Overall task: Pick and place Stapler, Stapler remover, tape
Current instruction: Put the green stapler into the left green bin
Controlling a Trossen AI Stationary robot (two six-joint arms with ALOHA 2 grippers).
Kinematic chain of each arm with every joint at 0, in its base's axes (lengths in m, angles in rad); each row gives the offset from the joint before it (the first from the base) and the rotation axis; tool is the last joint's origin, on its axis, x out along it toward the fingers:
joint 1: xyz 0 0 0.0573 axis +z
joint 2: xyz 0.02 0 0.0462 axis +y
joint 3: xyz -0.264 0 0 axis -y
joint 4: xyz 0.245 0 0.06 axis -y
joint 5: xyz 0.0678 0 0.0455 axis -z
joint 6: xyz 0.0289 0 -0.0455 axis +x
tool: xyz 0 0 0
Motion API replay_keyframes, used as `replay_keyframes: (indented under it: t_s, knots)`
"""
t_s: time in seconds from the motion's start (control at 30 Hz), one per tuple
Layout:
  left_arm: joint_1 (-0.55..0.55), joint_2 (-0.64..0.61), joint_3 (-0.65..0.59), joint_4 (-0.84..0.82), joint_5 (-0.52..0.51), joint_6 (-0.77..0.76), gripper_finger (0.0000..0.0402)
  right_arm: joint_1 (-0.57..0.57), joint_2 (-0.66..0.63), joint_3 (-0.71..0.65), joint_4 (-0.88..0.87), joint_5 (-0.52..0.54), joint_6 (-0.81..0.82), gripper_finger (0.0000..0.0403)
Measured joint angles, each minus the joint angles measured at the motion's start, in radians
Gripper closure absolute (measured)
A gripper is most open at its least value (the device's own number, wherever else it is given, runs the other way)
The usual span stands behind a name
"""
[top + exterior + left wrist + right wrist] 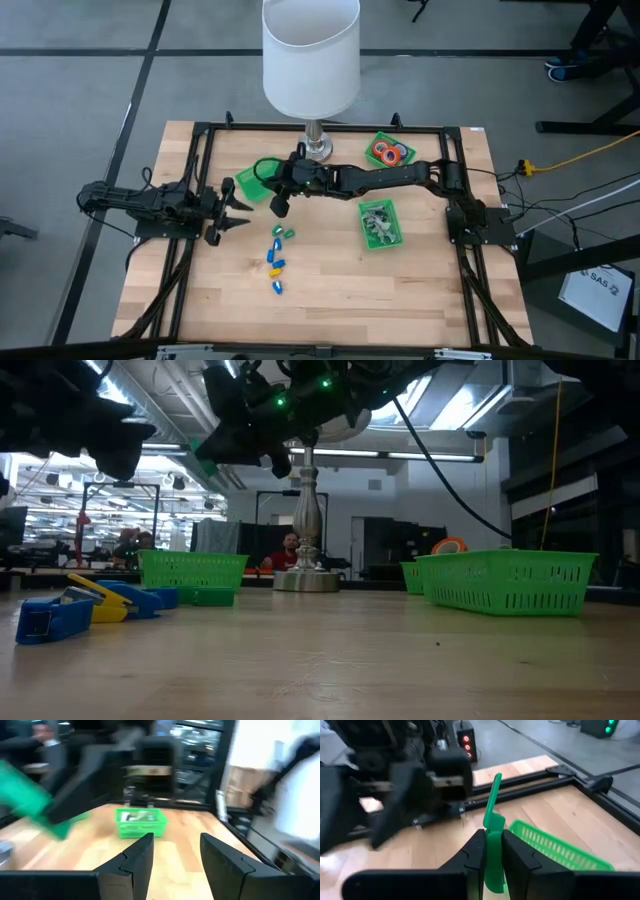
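Wooden table (400, 290) inside a black frame (200, 128), a white-shaded lamp (311, 55) at the far edge. Right gripper (492, 851): reached across to the table's left half, clenched on a green stapler (555, 848), the stapler pinched between the fingers and a green bin standing on the wood in the low view. Left gripper (175, 860): high over the table's left side, fingers parted, grasping nothing, pointing toward the middle. Tape (390, 153): red and orange rolls lying in a second green bin (405, 142) at the far right, just beside the right arm. Third green bin (393, 230): right of centre, holding silvery-grey claw-shaped pieces (377, 223). Blue and yellow oblong pieces (277, 258): scattered loose on the wood near the middle, in front of the standing bin, between the two arms. People seated in the room behind, seen in the low view.
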Motion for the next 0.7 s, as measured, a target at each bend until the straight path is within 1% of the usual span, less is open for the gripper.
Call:
replay_keyframes:
  t_s: [0.07, 0.13, 0.2, 0.27, 0.33, 0.47, 0.63, 0.7]
  knots:
    - [0.000, 0.000, 0.000, 0.000, -0.061, -0.043, 0.0245, -0.003, 0.000, 0.000, 0.022, -0.019, -0.001, 0.0353]
    - [0.000, 0.000, 0.000, 0.000, -0.101, -0.053, 0.0245, -0.003, 0.000, 0.000, 0.043, -0.030, -0.001, 0.0353]
    - [0.000, 0.000, 0.000, 0.000, -0.176, -0.040, 0.0245, -0.003, 0.000, 0.000, 0.055, -0.031, -0.001, 0.0353]
    - [0.000, 0.000, 0.000, 0.007, -0.271, -0.041, 0.0245, -0.003, 0.000, 0.000, 0.064, -0.034, -0.001, 0.0353]
    - [0.000, 0.000, 0.000, 0.011, -0.327, -0.030, 0.0244, -0.003, 0.000, 0.000, 0.080, -0.034, -0.001, 0.0353]
    - [0.000, 0.017, 0.001, 0.011, -0.379, 0.009, 0.0232, -0.003, 0.000, 0.000, 0.098, -0.034, 0.003, 0.0353]
    - [0.001, 0.078, 0.001, 0.028, -0.422, 0.013, 0.0194, -0.003, 0.000, 0.000, 0.115, -0.051, 0.005, 0.0353]
    - [0.001, 0.103, 0.001, 0.081, -0.424, 0.032, 0.0178, -0.004, 0.000, 0.000, 0.115, -0.051, 0.005, 0.0353]
